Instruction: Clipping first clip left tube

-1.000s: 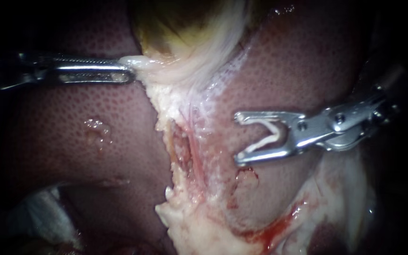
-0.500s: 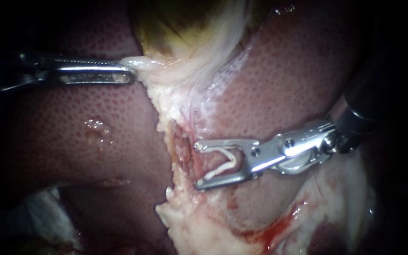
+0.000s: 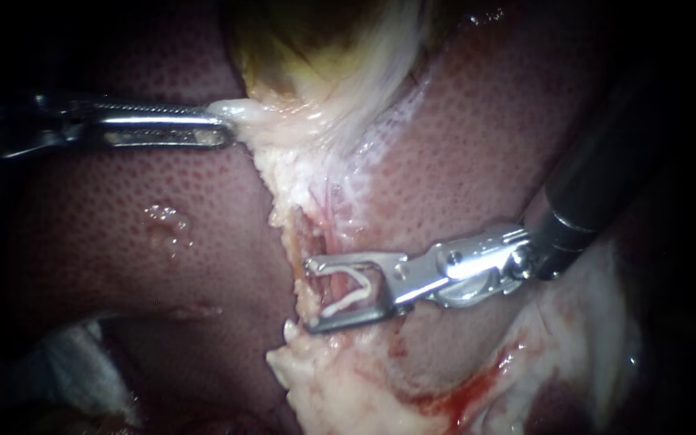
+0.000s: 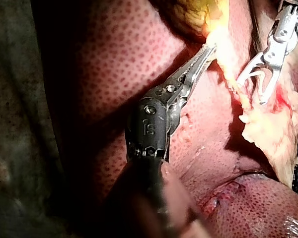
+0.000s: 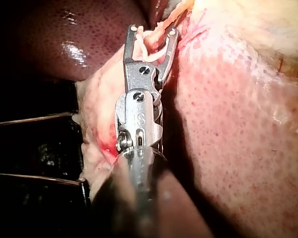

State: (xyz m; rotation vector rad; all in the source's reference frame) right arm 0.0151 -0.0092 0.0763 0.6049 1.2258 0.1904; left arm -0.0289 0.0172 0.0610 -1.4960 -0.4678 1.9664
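My left instrument comes in from the left, its jaws shut on pale tissue at the edge of the yellowish gallbladder and holding it taut. My right instrument holds a white V-shaped clip between jaws that stand wide apart. The jaws straddle a thin pink tube in the pale dissected strip; the tube runs down into the clip's mouth. The right wrist view shows the same jaws around the strand, with the clip seated between them. In the left wrist view my left instrument grips pale tissue.
Dark red liver lies on both sides of the dissected strip. Ragged pale fat hangs below the jaws, with a streak of blood to its right. White gauze shows at the lower left.
My right instrument has moved left and down across the liver, until its jaws, with the clip between them, straddle the tube. My left instrument has kept its hold and place.
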